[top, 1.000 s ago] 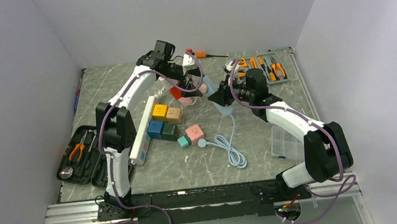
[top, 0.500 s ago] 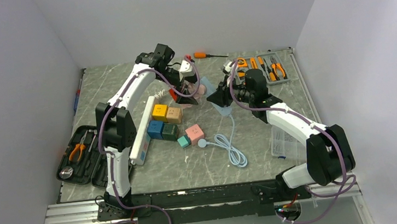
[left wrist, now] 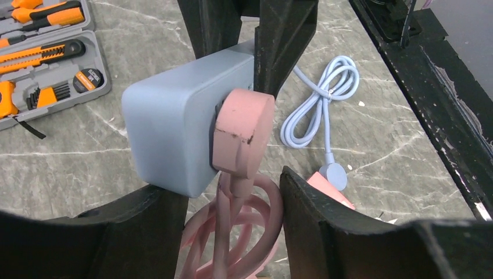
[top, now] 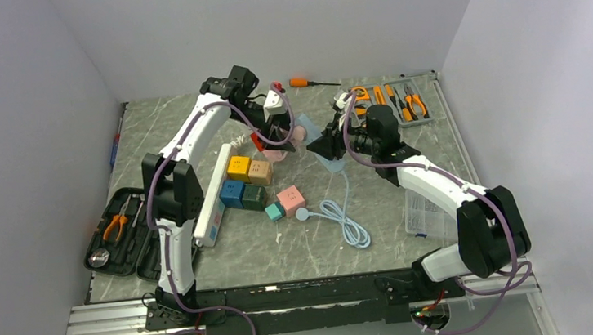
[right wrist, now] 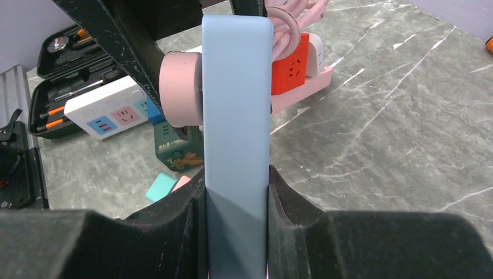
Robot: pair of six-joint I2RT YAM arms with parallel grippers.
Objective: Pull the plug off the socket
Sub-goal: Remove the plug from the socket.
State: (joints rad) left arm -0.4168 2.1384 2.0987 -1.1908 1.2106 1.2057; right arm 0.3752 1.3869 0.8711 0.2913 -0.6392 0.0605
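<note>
Partly hidden, the pink plug (left wrist: 243, 136) sits pins-buried in the grey-blue socket block (left wrist: 174, 133), held off the table (left wrist: 383, 116); its coiled cord (left wrist: 247, 229) is cut off below. Right gripper (right wrist: 235, 183) clamps the block; left gripper (left wrist: 224, 187) straddles the plug, jaws apart.

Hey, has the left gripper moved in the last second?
Yes. In the top view the left gripper has shifted a little nearer the bases, away from the orange screwdriver at the back of the table.
</note>
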